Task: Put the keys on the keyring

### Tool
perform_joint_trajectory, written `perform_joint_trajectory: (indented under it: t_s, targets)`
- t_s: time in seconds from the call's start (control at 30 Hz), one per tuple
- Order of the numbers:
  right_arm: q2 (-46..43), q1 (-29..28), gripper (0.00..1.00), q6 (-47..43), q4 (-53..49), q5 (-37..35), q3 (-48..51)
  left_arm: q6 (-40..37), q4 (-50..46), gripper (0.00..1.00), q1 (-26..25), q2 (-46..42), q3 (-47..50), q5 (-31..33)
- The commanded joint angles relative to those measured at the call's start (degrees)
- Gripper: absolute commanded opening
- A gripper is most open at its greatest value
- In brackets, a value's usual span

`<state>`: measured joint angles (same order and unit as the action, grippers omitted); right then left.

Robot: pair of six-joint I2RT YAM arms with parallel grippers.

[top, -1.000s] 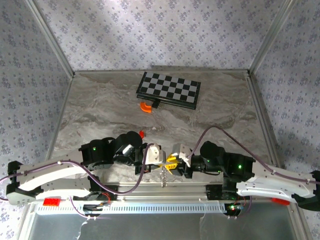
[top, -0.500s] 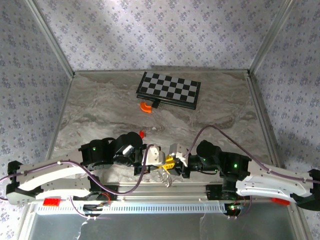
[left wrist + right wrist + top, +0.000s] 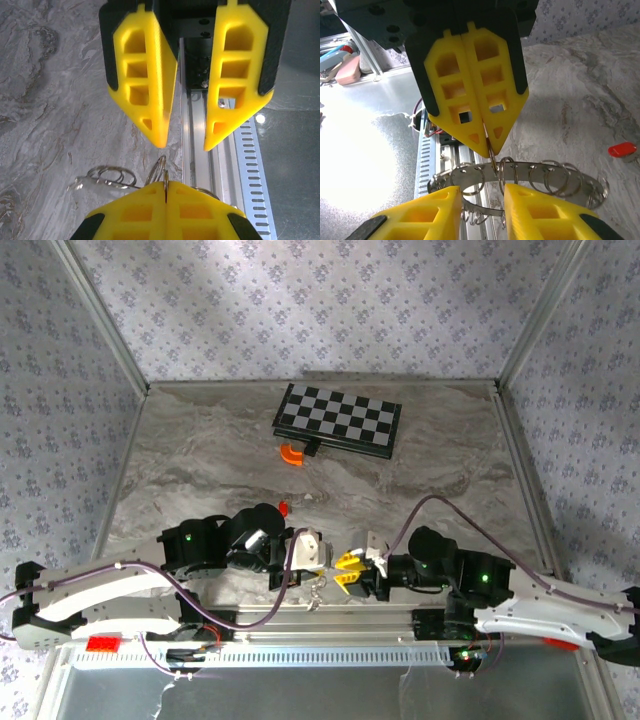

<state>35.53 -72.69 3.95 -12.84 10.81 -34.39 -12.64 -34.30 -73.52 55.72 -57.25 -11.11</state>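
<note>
Pinching left claw (image 3: 487,146), keyring (image 3: 540,176) partly hidden.

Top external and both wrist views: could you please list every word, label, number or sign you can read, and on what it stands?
There is no readable text.
The chessboard bears only plain squares.
The red-headed key is too small and blurred to show any stamp.
The keyring shows bare metal, with no marking to make out.
</note>
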Motion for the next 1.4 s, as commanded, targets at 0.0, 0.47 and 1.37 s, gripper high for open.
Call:
perform_joint_trajectory:
  t_s: [0.0,0.47,1.37]
  targets:
    - [1.1,-0.4,0.28,0.8,-0.2,1.0,0.1,-0.8,1.7,0.0,-0.4,-0.6,-2.9,-0.6]
    - [2.5,-0.3,0.31,1.8,7.3,2.8,2.1,-0.9,1.5,0.0,-0.4,-0.2,-3.5,-1.2]
    - [-4.0,-10.6,0.27,-2.0,9.2,-16.3,5.4,-0.4,2.0,0.0,-0.5,-1.4,-2.8,-1.5]
